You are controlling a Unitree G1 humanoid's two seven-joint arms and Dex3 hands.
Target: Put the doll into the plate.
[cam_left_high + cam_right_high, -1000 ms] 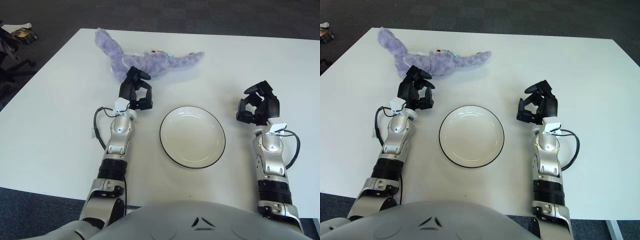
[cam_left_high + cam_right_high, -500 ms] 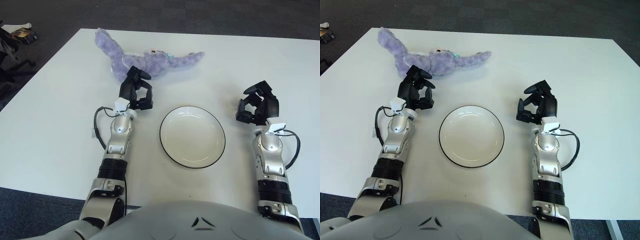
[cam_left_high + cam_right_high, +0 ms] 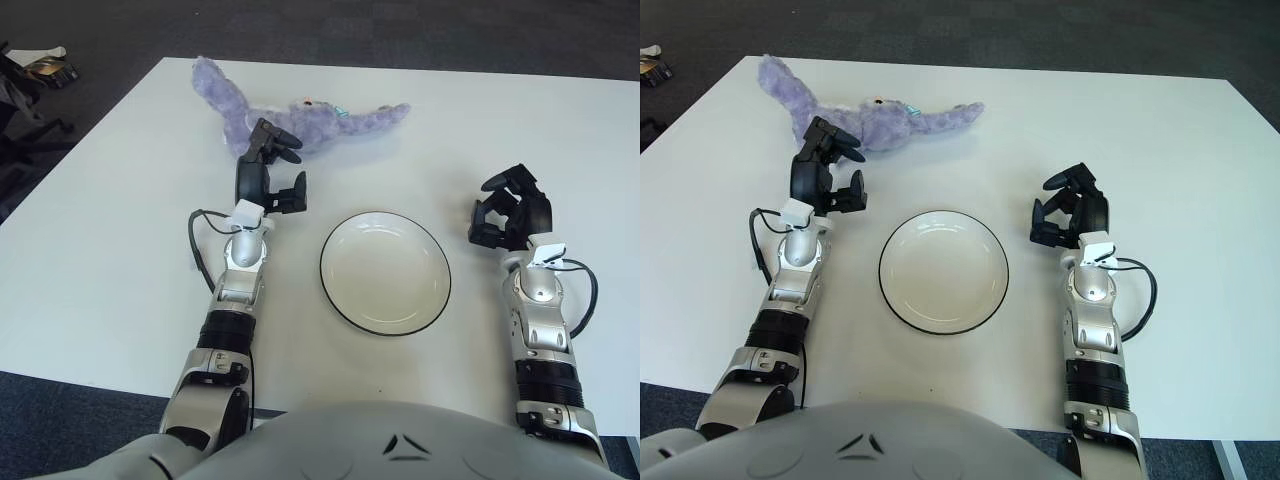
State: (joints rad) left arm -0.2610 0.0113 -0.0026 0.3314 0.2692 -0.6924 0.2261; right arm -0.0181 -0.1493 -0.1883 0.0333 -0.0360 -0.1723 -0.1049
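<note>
1. Compared with a second ago, the left robot hand [image 3: 268, 172] is reaching further toward the doll [image 3: 290, 117], and its fingers are still curled. The right robot hand [image 3: 510, 215] is sitting almost where it was, right of the plate [image 3: 385, 272], fingers curled on nothing.
2. The doll is lying flat on the far left part of the surface [image 3: 120, 230], beyond the plate and clear of it, one long limb pointing to the far left and another trailing right.
3. The left robot hand is holding nothing; its fingertips are hovering just at the doll's near edge, and I cannot tell if they are touching the fur.
4. The doll looks soft, light and floppy, so it is likely to sag and dangle when lifted. The thick middle of the body, nearest the fingers, seems the safest hold; a limb would probably slip or swing.
5. The doll is lying close to the surface's far edge, so pushing it away is risking a fall. The path back to the plate is looking open, with nothing between them.
</note>
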